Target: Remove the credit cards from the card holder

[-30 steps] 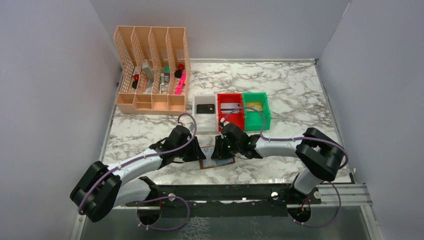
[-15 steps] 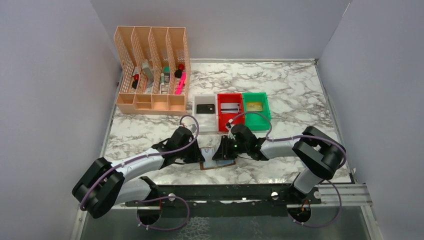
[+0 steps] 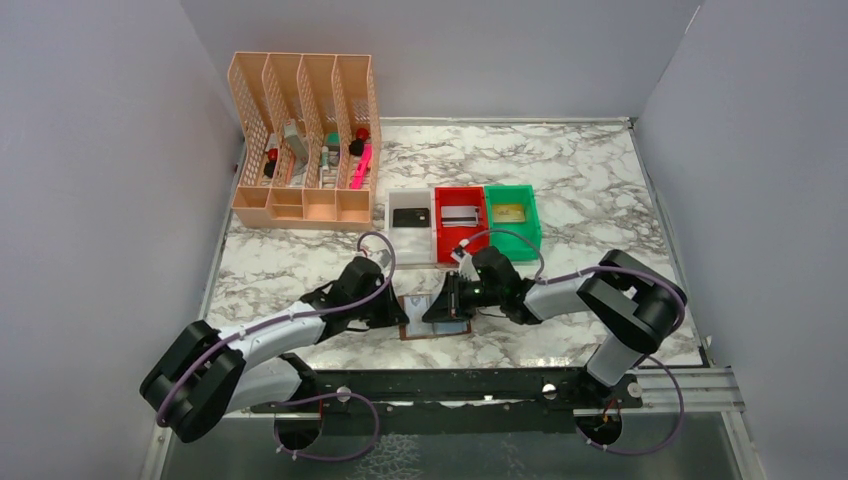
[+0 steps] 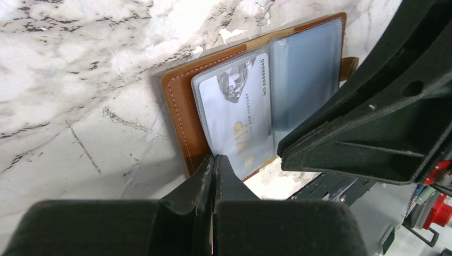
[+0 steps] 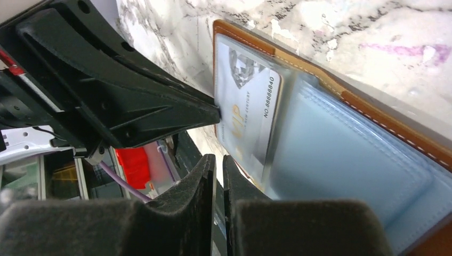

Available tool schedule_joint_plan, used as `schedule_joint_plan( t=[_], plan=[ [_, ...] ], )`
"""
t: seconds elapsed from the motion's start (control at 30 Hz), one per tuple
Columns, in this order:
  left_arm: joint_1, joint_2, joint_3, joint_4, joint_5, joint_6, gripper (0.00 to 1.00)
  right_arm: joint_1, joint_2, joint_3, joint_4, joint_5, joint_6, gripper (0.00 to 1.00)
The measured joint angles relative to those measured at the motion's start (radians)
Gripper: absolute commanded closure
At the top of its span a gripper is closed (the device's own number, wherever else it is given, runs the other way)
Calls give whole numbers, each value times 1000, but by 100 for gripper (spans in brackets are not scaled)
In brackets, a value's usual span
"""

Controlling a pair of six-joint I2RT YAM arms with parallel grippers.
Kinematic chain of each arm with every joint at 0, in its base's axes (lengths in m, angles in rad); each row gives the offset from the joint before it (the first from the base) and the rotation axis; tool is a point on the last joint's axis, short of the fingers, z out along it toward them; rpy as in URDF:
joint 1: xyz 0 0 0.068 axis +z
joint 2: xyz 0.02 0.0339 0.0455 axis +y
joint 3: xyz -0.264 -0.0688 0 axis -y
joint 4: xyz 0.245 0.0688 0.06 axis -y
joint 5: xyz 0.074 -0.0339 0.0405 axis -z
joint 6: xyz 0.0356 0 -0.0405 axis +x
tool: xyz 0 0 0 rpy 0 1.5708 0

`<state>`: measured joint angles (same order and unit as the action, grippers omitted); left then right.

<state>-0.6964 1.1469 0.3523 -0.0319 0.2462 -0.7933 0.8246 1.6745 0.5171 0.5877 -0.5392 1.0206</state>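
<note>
Low in the centre of the top view, the card holder point(image 4: 178, 120) lies open and flat on the marble-patterned table point(image 4: 80, 80); most of it is covered there by the 2 gripper heads. It is brown leather with pale stitching along a rounded edge, lined with glossy blue-grey plastic pockets. A small brown snap tab point(image 4: 349, 66) peeks out at the right of the left wrist view.

1 silvery-white card point(image 4: 237, 114) sits inside the left-hand pocket, thin and flat, printed with "VIP" and a diamond picture. The neighbouring pocket looks smooth and shows no print.

The left gripper point(image 4: 214, 160) has its matte black fingers pressed together, tips at the holder's lower edge; whether leather is nipped between them cannot be told. The right gripper point(image 5: 218, 159) shows 2 foam-textured fingers point(image 5: 176, 213) almost together, with a thin dark slit between. What, if anything, that slit holds cannot be told. In the left wrist view its angular black body hides the holder's lower right part.

Above, in the middle of the top view, are 3 box-shaped plastic bins: a white bin point(image 3: 411, 250) with a black card point(image 3: 411, 216); a red bin point(image 3: 461, 245) with a silvery card point(image 3: 459, 214); a green bin point(image 3: 515, 240) with a gold card point(image 3: 509, 212). A peach mesh file organiser point(image 3: 303, 100) stands at upper left; its contents are too small to name.
</note>
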Motion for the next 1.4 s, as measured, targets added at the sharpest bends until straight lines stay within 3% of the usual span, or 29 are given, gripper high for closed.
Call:
schedule_joint_plan(
  t=[0.2, 0.37, 0.63, 0.8, 1.4],
  plan=[
    [0, -62, -18, 22, 0, -16, 96, 0, -60, 27, -175, 98, -55, 70],
    [-1, -110, -18, 38, 3, -24, 80, 0, -93, 67, -299, 190, -117, 69],
    [-4, -93, -6, 79, 76, -27, 74, -2, -93, 68, -327, 211, -131, 71],
    [-5, -90, 8, 109, 118, -28, 65, -2, -91, 68, -328, 211, -131, 71],
    [-40, -53, 106, 126, 170, 14, 62, -2, -135, 66, -360, 241, -131, 66]
  ],
)
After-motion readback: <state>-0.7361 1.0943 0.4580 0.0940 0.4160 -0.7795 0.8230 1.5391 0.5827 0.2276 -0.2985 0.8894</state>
